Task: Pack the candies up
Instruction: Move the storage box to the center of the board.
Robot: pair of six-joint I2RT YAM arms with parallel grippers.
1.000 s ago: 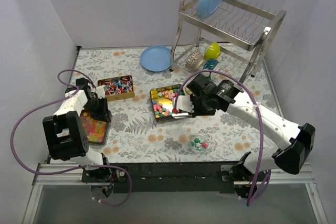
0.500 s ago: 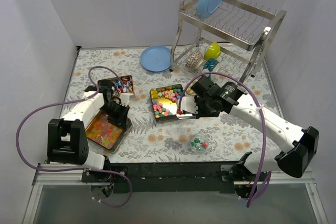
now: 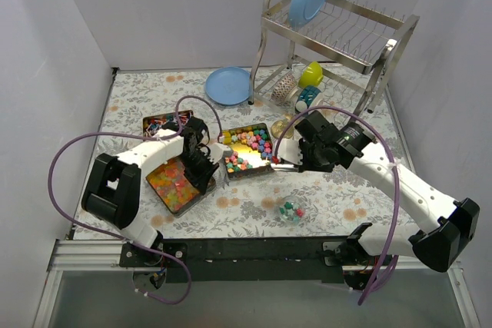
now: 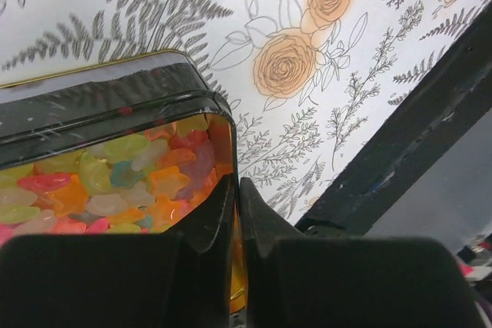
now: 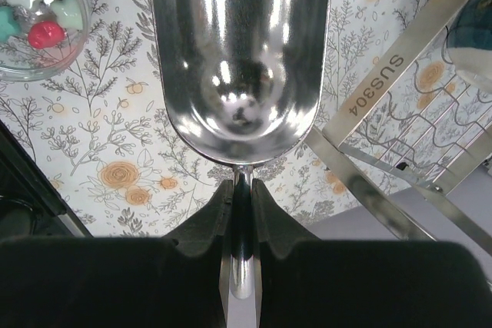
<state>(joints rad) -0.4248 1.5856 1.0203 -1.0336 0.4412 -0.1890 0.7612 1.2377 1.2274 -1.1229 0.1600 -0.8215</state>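
Mixed candies [image 3: 244,151] partly fill an open tin at the table's middle. A second tin [image 3: 175,183] of orange, yellow and pink gummy sweets sits just left of it. My left gripper [image 3: 204,168] is shut on that tin's right wall; in the left wrist view my gripper [image 4: 236,193] pinches the wall beside the gummies [image 4: 115,182]. My right gripper [image 3: 296,157] is shut on the handle of a metal scoop [image 3: 281,163] right of the middle tin. In the right wrist view the scoop [image 5: 240,51] is empty. A small glass bowl [image 3: 290,210] holds a few candies.
A third tin [image 3: 163,124] of wrapped sweets stands at the back left. A blue plate [image 3: 228,85] lies left of a steel dish rack [image 3: 338,36] holding a plate, yellow cup and jars. A rack leg [image 5: 384,90] is close to the scoop. The black front edge [image 4: 415,144] is near.
My left gripper has dragged the gummy tin rightward from the table's left side to beside the middle tin. My right gripper has pulled the scoop rightward, off the middle tin.
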